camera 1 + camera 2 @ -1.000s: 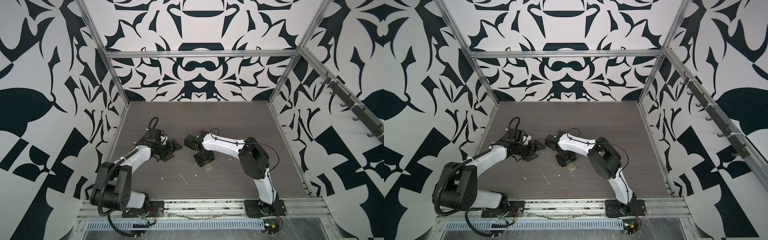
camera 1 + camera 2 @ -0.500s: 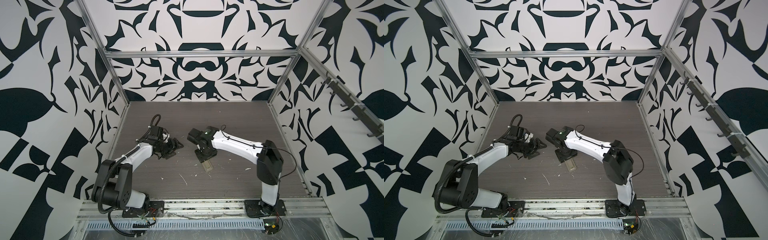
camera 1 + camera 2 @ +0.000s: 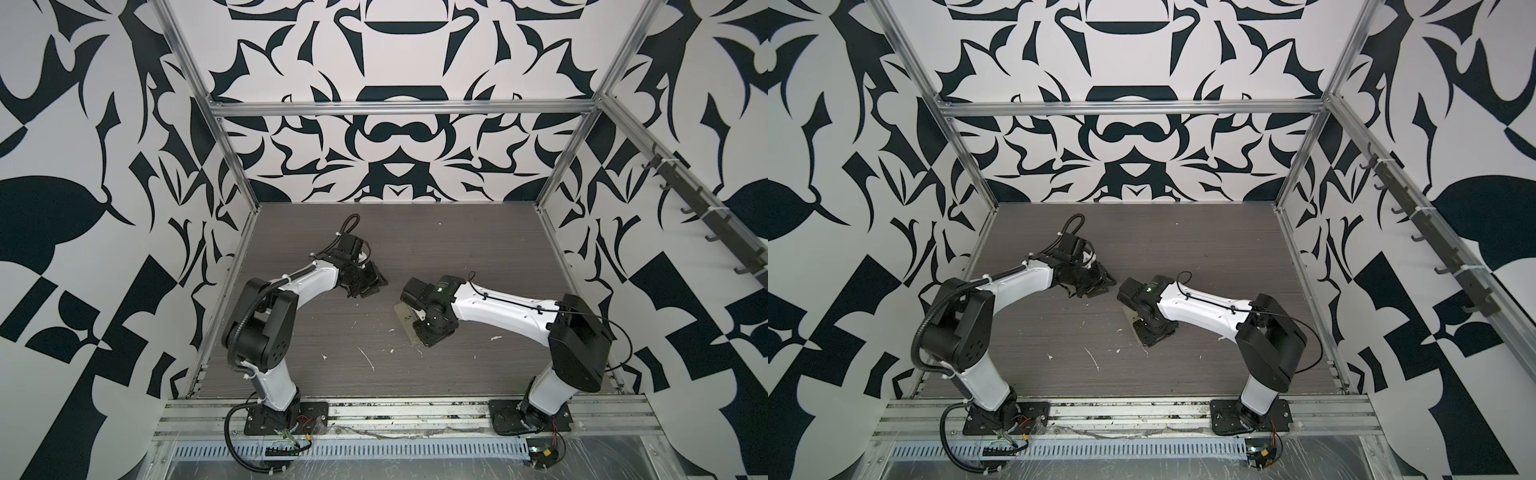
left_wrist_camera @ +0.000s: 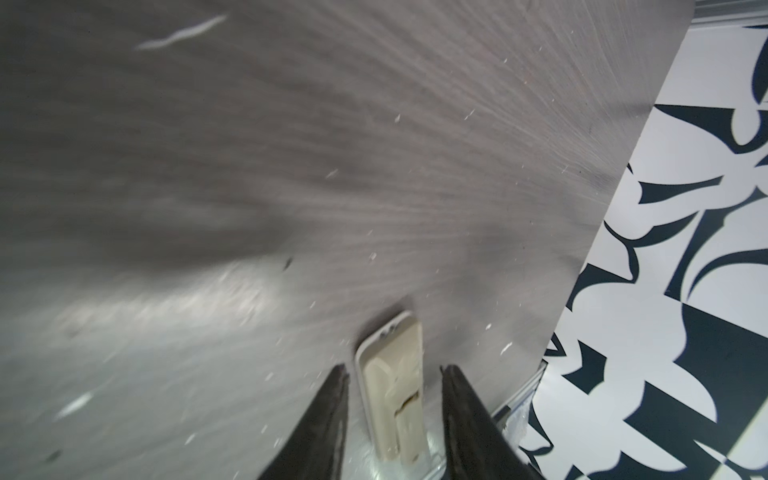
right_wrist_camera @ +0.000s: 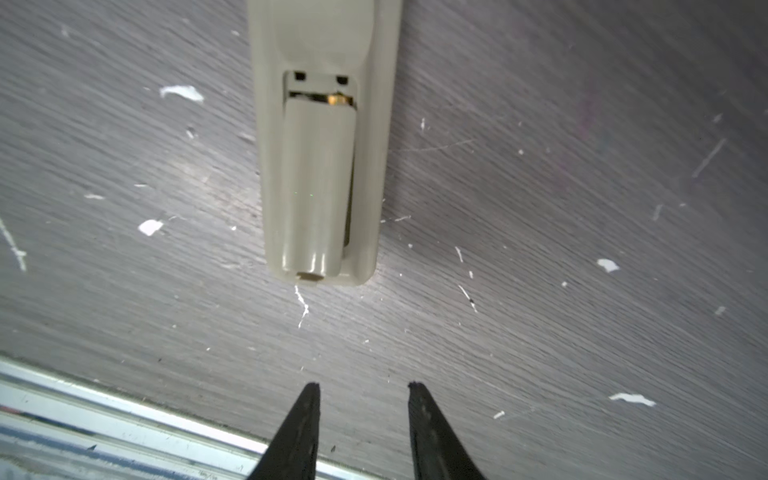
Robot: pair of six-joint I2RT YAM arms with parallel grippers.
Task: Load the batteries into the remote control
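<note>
Remote control [image 5: 320, 166] on flecked grey tabletop [image 5: 582, 199]

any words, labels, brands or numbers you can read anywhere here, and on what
None can be read.
The remote control shows no print on its pale back in the right wrist view; the left wrist view is too blurred to tell.
The walls carry only abstract black shapes, no letters.

Pale piece [image 4: 392, 374] btwn gripper [image 4: 394, 368] fingers [image 4: 332, 409]; tbl [image 4: 374, 145] blurred.
</note>
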